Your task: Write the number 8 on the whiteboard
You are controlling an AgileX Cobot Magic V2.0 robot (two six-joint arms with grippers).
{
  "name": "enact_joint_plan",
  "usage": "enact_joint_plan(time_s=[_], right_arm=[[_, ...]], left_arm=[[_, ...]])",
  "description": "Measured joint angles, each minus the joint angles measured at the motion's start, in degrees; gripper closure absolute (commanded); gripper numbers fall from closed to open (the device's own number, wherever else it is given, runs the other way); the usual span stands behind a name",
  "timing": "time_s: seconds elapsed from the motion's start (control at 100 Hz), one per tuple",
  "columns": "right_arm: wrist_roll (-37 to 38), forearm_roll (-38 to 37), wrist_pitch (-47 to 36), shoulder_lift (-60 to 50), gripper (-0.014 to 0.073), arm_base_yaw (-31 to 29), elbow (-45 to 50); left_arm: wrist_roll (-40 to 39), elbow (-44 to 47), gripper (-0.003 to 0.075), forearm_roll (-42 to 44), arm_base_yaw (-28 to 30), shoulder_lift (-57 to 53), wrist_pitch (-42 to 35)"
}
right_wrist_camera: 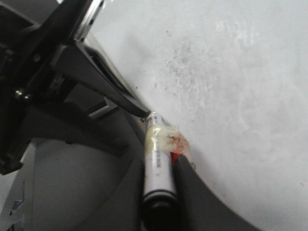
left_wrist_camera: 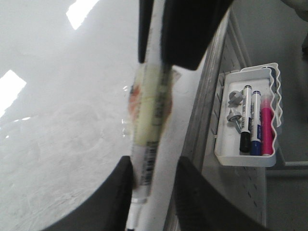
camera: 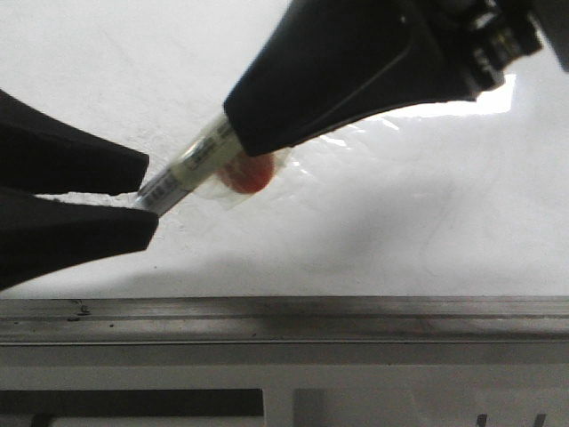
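The whiteboard is glossy white with grey smudges and glare; it also shows in the left wrist view and the right wrist view. No number 8 shows on it. My right gripper is shut on a white marker wrapped in clear tape with a red patch, held slanted over the board. My left gripper stands open around the marker's lower end. The marker touches one finger, with a gap to the other.
A grey metal rail runs along the board's near edge. A white tray hangs beside the board with a black marker, a blue one and a pink one. Dark erasure specks mark the board.
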Motion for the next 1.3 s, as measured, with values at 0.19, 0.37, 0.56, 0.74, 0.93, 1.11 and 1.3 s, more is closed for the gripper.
enact_joint_plan(time_s=[0.19, 0.37, 0.56, 0.74, 0.93, 1.11, 1.3], right_arm=[[0.0, 0.7, -0.4, 0.0, 0.0662, -0.1, 0.0], [1.0, 1.6, 2.1, 0.0, 0.0643, -0.7, -1.3], [2.7, 1.7, 8.9, 0.0, 0.0643, -4.5, -8.6], [3.0, 1.7, 12.9, 0.0, 0.0643, -11.5, -15.4], [3.4, 1.7, 16.9, 2.7, 0.0643, -18.2, -19.2], [4.3, 4.1, 21.2, 6.3, 0.0636, -18.5, -19.7], [13.3, -4.9, 29.8, 3.2, 0.0637, -18.2, -19.8]], left_arm=[[-0.1, 0.0, 0.0332, -4.8, 0.0, -3.9, 3.5], [-0.1, 0.0, 0.0332, -17.0, 0.9, -16.5, 14.4], [-0.2, 0.0, 0.0332, -23.3, 5.5, -29.9, 22.5], [-0.2, 0.0, 0.0332, -23.9, 10.4, -34.0, 24.7], [-0.2, 0.0, 0.0332, -23.9, 11.7, -33.9, 24.1], [-0.2, 0.0, 0.0332, -23.9, 11.7, -33.8, 23.4], [-0.2, 0.0, 0.0332, -23.9, 11.7, -33.8, 23.3]])
